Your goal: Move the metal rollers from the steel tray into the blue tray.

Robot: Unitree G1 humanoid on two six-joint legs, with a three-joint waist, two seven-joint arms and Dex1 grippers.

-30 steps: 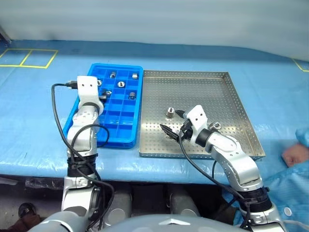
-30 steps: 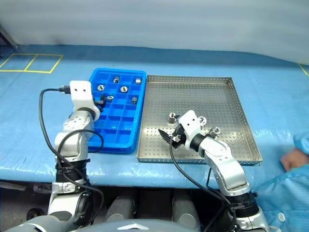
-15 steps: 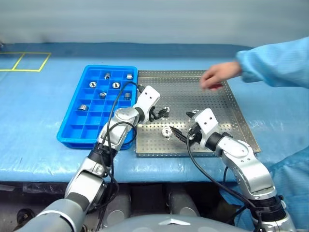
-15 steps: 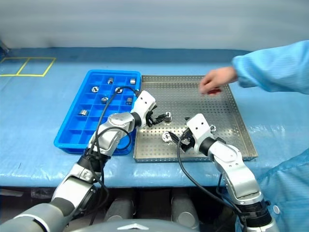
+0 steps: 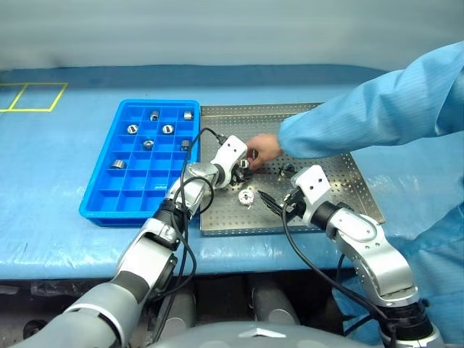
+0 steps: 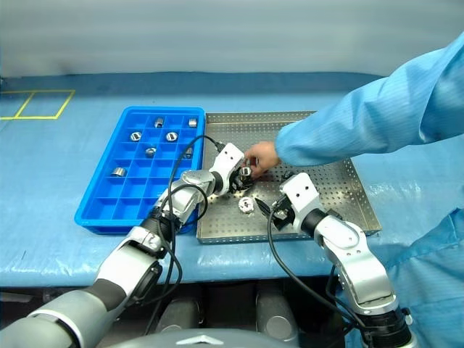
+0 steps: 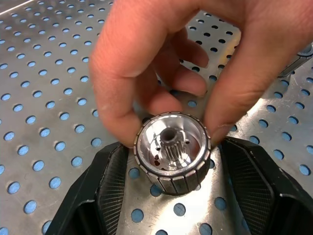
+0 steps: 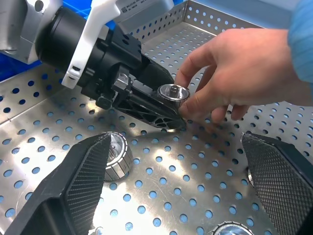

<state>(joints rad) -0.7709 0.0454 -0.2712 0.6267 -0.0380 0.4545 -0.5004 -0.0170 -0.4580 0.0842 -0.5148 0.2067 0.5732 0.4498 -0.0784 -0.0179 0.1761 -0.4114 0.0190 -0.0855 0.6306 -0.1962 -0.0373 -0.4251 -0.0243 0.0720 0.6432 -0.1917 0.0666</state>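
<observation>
Showing no readable writing, roller (image 7: pixel 172 152) in hand (image 7: pixel 195 63).

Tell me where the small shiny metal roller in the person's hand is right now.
The shiny metal roller, pinched by the person's hand, sits between the open jaws of the left gripper, just above the perforated steel tray, near its middle.

A desk (image 5: pixel 65 232) covered in blue sheeting holds two trays side by side — the blue tray (image 5: pixel 109 199) toward its left, the steel tray (image 5: pixel 348 181) touching it, both near the front edge.
</observation>
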